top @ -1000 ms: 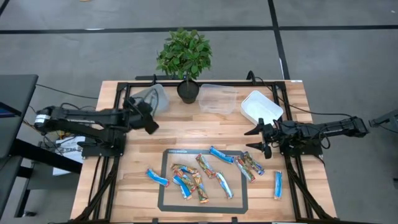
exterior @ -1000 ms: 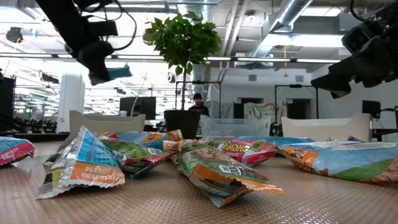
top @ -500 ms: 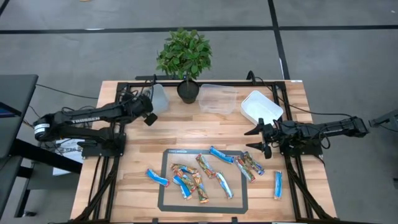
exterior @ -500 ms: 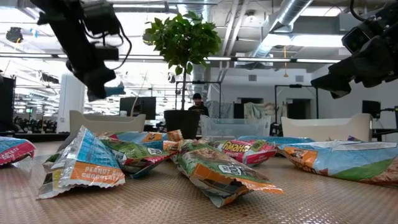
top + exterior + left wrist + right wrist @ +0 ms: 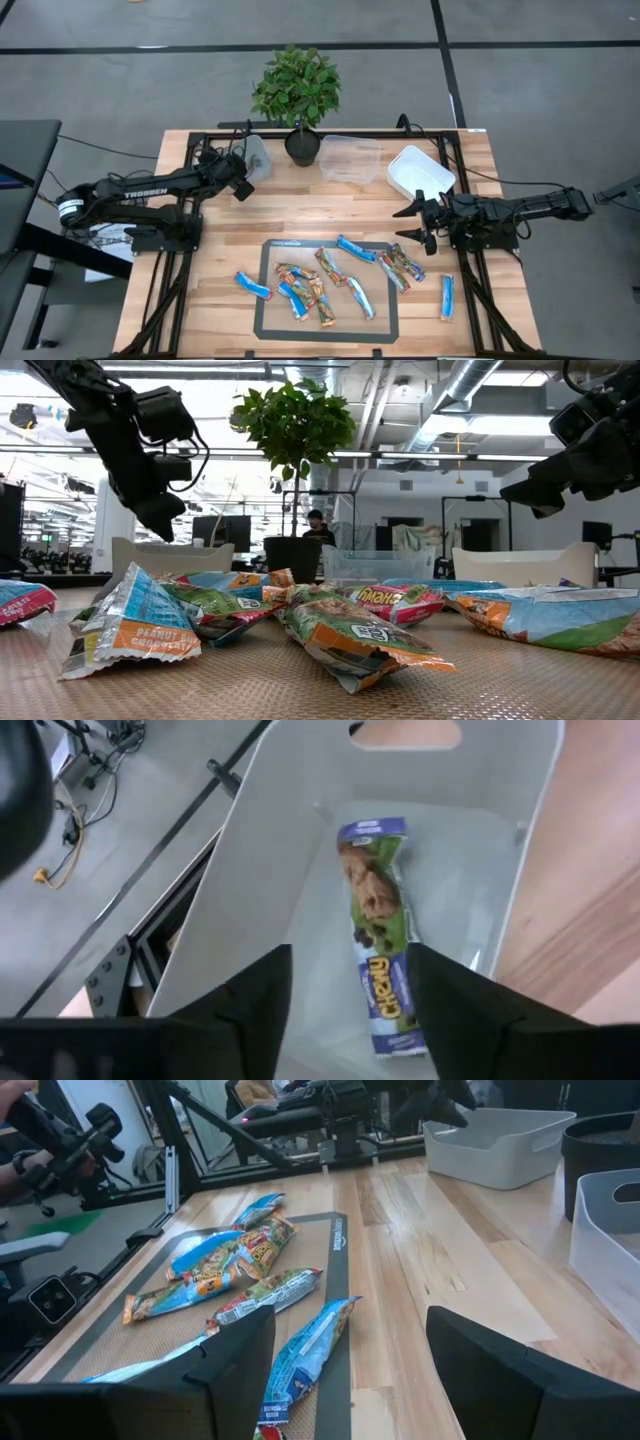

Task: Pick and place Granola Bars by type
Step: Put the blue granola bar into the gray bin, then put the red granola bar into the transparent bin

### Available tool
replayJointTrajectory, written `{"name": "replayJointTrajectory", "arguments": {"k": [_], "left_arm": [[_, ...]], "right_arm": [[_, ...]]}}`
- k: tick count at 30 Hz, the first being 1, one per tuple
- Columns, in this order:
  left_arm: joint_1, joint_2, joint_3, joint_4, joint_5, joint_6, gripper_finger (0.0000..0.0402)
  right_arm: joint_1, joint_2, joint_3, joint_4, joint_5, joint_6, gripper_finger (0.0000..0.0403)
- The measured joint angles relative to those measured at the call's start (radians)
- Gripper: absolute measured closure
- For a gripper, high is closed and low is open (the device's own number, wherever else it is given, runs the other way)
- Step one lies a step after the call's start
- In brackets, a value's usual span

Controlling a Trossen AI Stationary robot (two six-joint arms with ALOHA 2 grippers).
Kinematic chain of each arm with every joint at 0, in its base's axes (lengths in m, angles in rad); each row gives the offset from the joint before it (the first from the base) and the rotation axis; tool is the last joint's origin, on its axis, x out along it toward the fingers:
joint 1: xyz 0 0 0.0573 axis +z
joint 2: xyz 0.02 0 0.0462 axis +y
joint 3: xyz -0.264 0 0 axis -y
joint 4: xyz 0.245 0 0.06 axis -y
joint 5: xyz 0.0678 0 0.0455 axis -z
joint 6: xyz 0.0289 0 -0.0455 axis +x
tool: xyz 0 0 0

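**One bar binned, a whole pile to go**

Nearest the front edge, the wrapped granola bars [image 5: 330,278], shiny blue ones mixed with red/orange ones, are scattered on and around the dark mat [image 5: 270,330], unsorted. Right gripper [image 5: 412,222] hangs just above them, fingers spread, empty. At the far left, the left gripper [image 5: 244,178] hovers over the light-grey plastic tub [image 5: 250,900], fingers apart, one green-and-purple Chewy bar [image 5: 380,940] lying loose inside. I'd say barely started.
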Motion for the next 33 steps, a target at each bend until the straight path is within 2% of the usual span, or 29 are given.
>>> {"name": "replayJointTrajectory", "arguments": {"k": [5, 11, 22, 27, 33], "left_arm": [[-0.024, 0.000, 0.000, 0.043, 0.027, -0.001, 0.0173], [-0.139, -0.028, 0.000, 0.122, 0.172, 0.007, 0.0175], [-0.539, -0.061, 0.000, 0.179, 0.463, 0.035, 0.0189], [-0.761, -0.030, 0.001, 0.169, 0.516, -0.021, 0.0189], [-0.967, 0.089, 0.001, 0.186, 0.542, -0.079, 0.0189]], "right_arm": [[0.000, 0.000, 0.000, 0.000, 0.000, 0.000, 0.0147], [0.000, 0.000, 0.000, 0.000, 0.000, 0.000, 0.0147], [0.000, 0.000, 0.000, 0.000, 0.000, 0.000, 0.0147], [0.000, 0.000, 0.000, 0.000, 0.000, 0.000, 0.0147], [0.000, 0.000, 0.000, 0.000, 0.000, 0.000, 0.0147]]}}
